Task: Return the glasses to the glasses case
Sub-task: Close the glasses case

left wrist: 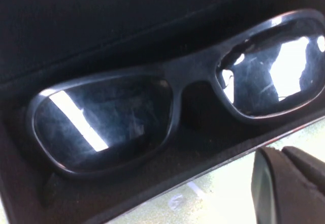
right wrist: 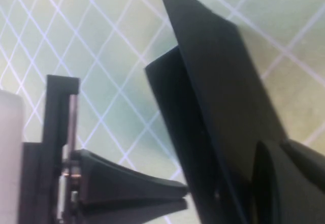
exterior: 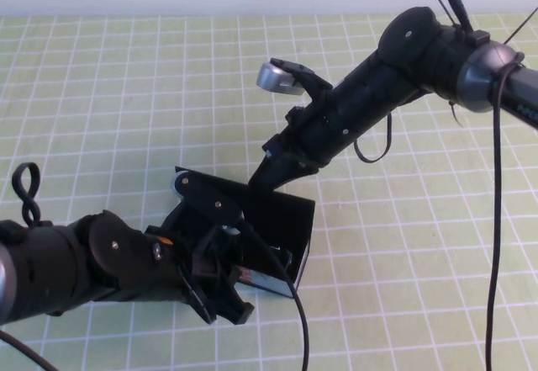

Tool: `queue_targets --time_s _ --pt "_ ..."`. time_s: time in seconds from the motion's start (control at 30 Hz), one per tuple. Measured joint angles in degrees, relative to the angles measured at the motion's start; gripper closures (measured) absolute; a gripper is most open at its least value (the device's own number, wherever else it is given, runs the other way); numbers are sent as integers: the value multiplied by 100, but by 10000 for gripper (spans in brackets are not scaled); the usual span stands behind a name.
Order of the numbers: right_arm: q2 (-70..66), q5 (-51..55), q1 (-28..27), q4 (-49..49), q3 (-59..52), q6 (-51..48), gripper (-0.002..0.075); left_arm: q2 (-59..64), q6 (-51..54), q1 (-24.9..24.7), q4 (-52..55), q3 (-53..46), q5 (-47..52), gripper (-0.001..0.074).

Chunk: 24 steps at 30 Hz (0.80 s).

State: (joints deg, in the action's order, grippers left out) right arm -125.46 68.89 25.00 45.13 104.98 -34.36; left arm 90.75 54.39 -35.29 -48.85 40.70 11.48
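The glasses case (exterior: 282,211) stands open on the mat with its lid raised. The black glasses (left wrist: 195,79) lie flat inside it on the black lining (left wrist: 101,21), lenses up. In the high view the glasses are hidden behind my left arm. My left gripper (exterior: 223,299) hovers over the case's front edge, closed and empty. One of its fingers (left wrist: 289,188) shows just outside the rim. My right gripper (exterior: 271,167) is at the top edge of the lid (right wrist: 218,82), closed. One of its fingers (right wrist: 289,183) rests against the lid's face.
A green mat with a white grid (exterior: 126,93) covers the table. My right arm (exterior: 378,85) reaches in from the back right, with a cable (exterior: 496,219) hanging at the right. My left arm (exterior: 76,266) lies along the front left.
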Motion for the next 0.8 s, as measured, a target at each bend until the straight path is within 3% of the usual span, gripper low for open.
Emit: queue_targets --time_s 0.43,0.6,0.8 --pt "0 25 579 -409 -25 198 743 0 526 0 452 24 362 738" --pt "0 25 579 -551 -316 223 743 0 504 0 1744 427 1815 738" --pt "-10 25 586 -967 -372 420 743 -165 -644 0 3282 1413 3729 738"
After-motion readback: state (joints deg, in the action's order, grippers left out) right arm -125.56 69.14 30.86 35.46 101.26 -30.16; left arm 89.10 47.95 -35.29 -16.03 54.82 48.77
